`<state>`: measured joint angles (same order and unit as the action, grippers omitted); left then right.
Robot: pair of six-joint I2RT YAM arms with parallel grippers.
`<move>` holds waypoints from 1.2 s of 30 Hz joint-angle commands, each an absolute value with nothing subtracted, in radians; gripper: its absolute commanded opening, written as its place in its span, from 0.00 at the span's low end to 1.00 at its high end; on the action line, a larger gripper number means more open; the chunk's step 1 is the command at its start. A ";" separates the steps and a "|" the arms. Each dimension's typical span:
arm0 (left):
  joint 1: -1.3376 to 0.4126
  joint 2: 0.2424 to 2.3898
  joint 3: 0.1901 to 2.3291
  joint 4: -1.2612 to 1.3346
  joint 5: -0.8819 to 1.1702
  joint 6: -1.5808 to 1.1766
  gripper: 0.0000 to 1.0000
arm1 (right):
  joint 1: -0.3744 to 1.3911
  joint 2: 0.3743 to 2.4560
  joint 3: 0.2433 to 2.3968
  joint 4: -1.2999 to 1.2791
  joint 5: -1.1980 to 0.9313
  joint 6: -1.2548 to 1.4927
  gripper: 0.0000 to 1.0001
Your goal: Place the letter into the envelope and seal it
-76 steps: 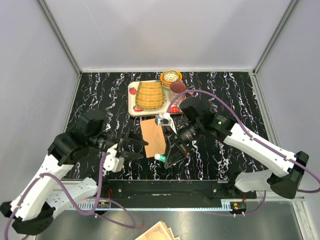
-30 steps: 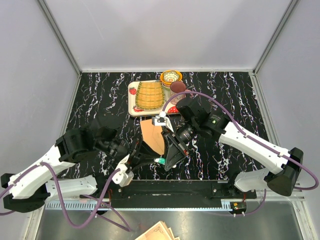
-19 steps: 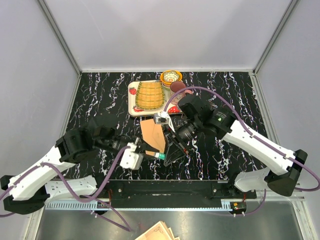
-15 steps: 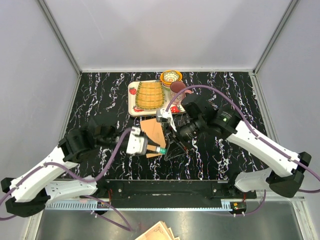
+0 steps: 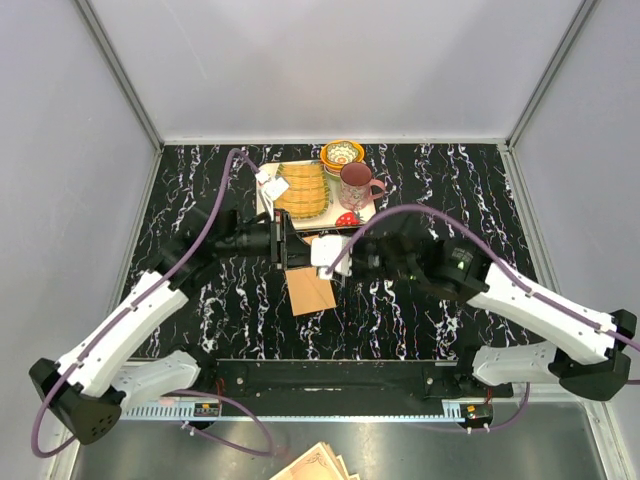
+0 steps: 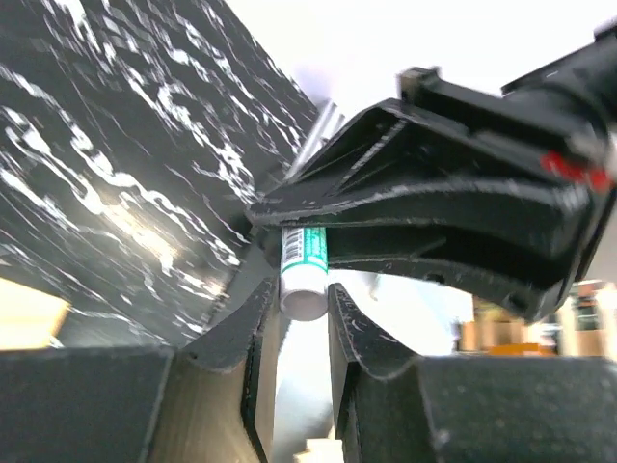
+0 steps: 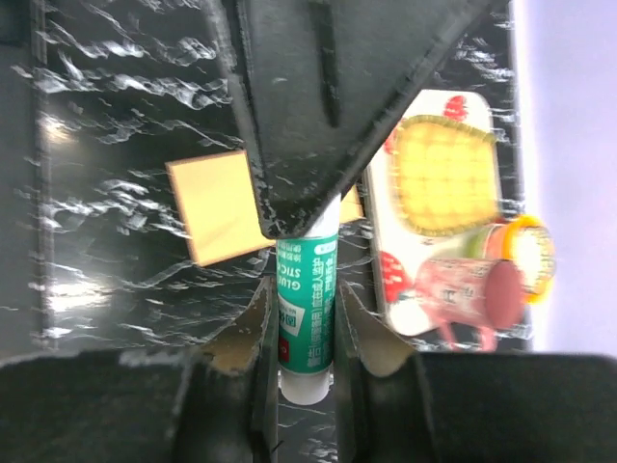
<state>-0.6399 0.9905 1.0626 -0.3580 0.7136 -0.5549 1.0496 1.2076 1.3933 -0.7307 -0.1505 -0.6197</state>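
Observation:
The orange-tan envelope (image 5: 310, 290) lies flat on the black marbled table, and it also shows in the right wrist view (image 7: 217, 207). The letter is not visible. My left gripper (image 5: 298, 243) and right gripper (image 5: 338, 256) meet tip to tip above the envelope's far end. Both are shut on one green and white glue stick (image 7: 308, 309). The right gripper (image 7: 308, 328) clamps its green body. The left gripper (image 6: 304, 309) clamps its white end (image 6: 304, 275).
A white tray (image 5: 266, 205) with a yellow woven mat, a pink mug (image 5: 355, 185) and a patterned bowl (image 5: 342, 153) stand just beyond the grippers. An ornate-edged paper stack (image 5: 315, 465) lies off the table's near edge.
The left arm has swung up from the near left towards the tray. The glue stick was in the right gripper alone and now hangs between both grippers. The grippers now hide the envelope's far end from above.

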 commanded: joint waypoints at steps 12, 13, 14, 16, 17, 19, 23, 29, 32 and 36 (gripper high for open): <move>-0.509 1.170 0.835 -0.091 0.870 -1.310 0.02 | 1.348 1.164 1.126 -0.109 0.423 -1.332 0.00; -0.509 1.167 0.830 -0.033 0.879 -1.319 0.14 | 1.348 1.164 1.130 -0.130 0.423 -1.316 0.00; -0.508 1.161 0.830 -0.011 0.885 -1.315 0.30 | 1.348 1.164 1.138 -0.146 0.423 -1.280 0.00; -0.492 1.123 0.844 -0.017 0.893 -1.275 0.64 | 1.348 1.169 1.169 -0.194 0.439 -1.211 0.00; -0.467 1.109 0.862 -0.035 0.896 -1.219 0.66 | 1.348 1.169 1.184 -0.221 0.436 -1.171 0.00; -0.410 1.077 0.874 -0.087 0.914 -1.154 0.70 | 1.333 1.180 1.264 -0.373 0.376 -0.991 0.00; -0.151 1.020 0.851 -0.123 1.024 -0.927 0.72 | 1.194 1.210 1.412 -0.665 0.094 -0.611 0.00; -0.043 0.957 0.995 -0.349 1.291 -0.283 0.78 | 0.901 1.270 1.513 -0.847 -0.845 -0.183 0.00; -0.044 0.846 1.006 -0.437 1.456 0.108 0.76 | 0.868 1.301 1.468 -0.845 -1.074 -0.082 0.00; -0.067 0.717 0.968 -0.479 1.534 0.392 0.76 | 0.858 1.353 1.418 -0.825 -1.277 0.035 0.00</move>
